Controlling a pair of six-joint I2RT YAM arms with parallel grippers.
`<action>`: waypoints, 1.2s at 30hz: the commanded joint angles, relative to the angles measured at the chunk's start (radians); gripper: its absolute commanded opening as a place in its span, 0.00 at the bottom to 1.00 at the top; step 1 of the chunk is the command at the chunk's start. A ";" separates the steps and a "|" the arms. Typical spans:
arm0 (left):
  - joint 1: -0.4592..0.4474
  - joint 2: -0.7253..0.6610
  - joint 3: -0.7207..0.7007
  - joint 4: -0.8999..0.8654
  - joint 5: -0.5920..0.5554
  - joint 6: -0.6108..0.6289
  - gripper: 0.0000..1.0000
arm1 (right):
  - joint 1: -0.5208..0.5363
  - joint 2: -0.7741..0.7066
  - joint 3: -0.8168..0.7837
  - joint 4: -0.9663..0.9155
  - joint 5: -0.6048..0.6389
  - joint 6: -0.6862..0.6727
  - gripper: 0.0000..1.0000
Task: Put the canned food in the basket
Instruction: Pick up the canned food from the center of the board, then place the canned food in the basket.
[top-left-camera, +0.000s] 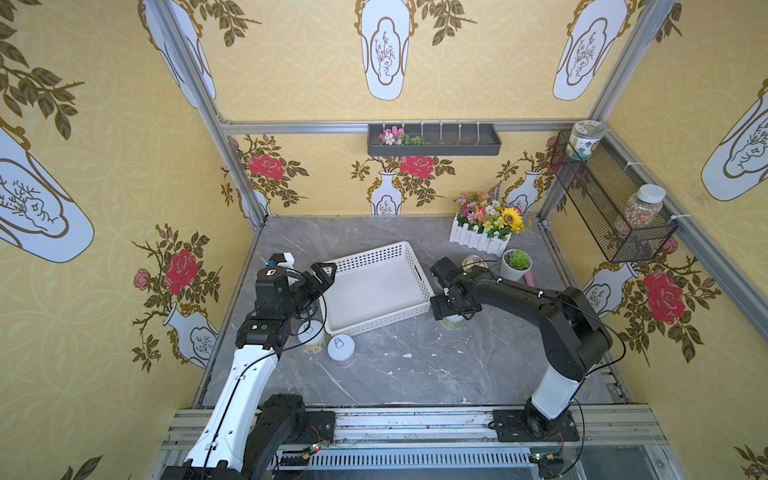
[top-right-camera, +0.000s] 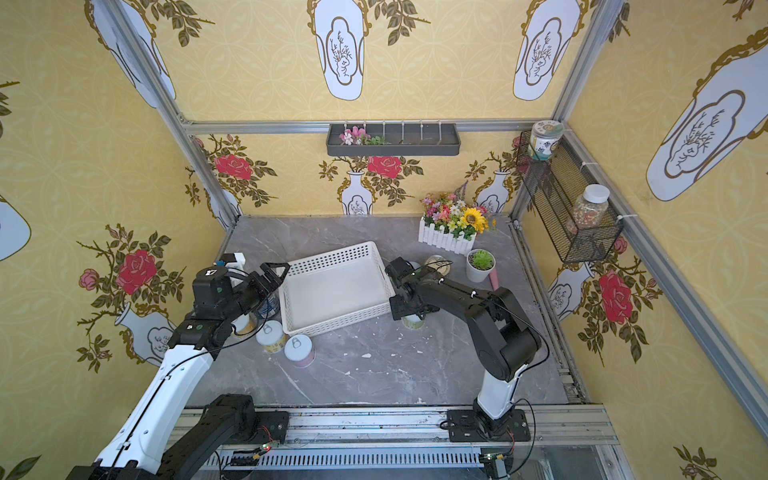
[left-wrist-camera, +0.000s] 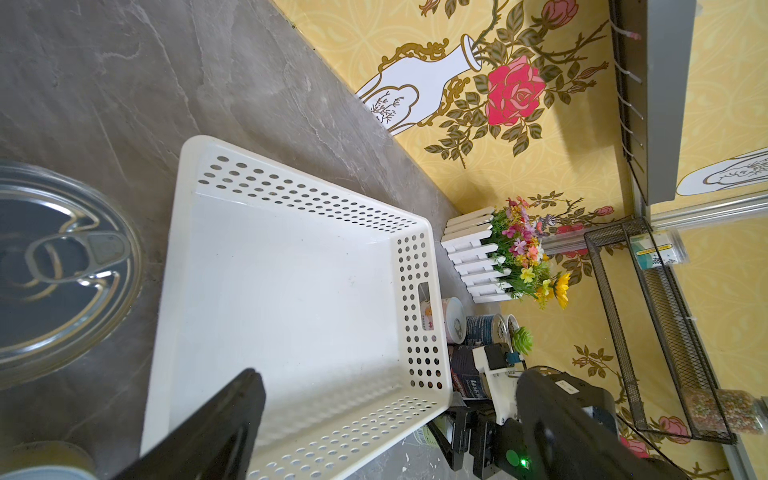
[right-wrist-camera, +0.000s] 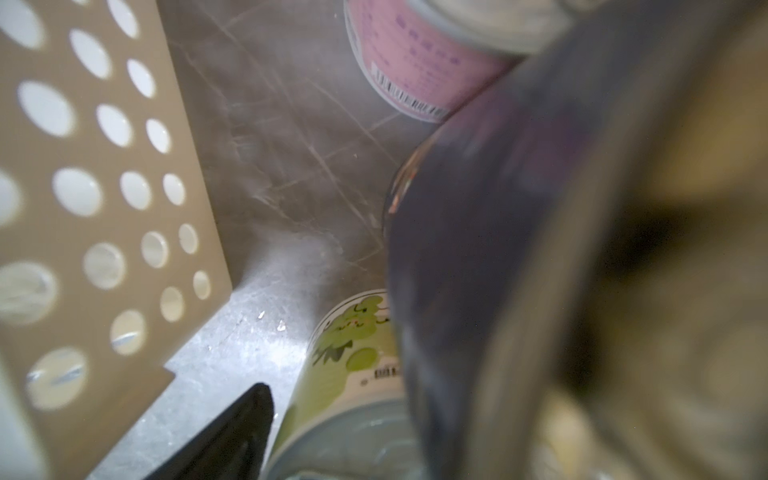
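Gripping one tin cleanly is judged to be the step in hand for the right gripper (top-left-camera: 444, 311). It is positioned low beside the wall of the shallow white perforated plastic basket (top-left-camera: 365, 257) nearest the right arm, directly over a green-labelled cylindrical tin (top-left-camera: 453, 323). Its jaws are spread wide, not pinching; in the right wrist view only one black finger (right-wrist-camera: 232, 436) is shown, with a dark blue tin (right-wrist-camera: 478, 249) very close and a pink-labelled tin (right-wrist-camera: 415, 62) beyond. The basket is seen to be empty, and the tins in view are standing on the grey marbled tabletop (top-left-camera: 415, 374). One tin should be straddled across its body, its neighbours and the basket wall being left untouched, and the jaws closed firmly before it is lifted above the rim. The left gripper (top-left-camera: 323, 276) is held spread wide at the basket's opposite edge, carrying nothing.
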 joint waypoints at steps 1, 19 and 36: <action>0.001 0.000 -0.003 0.019 0.010 0.009 1.00 | 0.000 0.006 0.001 -0.020 -0.029 -0.007 0.79; 0.000 0.006 -0.001 0.022 0.015 0.008 1.00 | 0.173 -0.206 0.139 -0.265 0.027 0.038 0.60; 0.000 -0.028 0.009 -0.012 -0.019 -0.008 1.00 | 0.330 0.382 1.051 -0.453 0.009 -0.007 0.61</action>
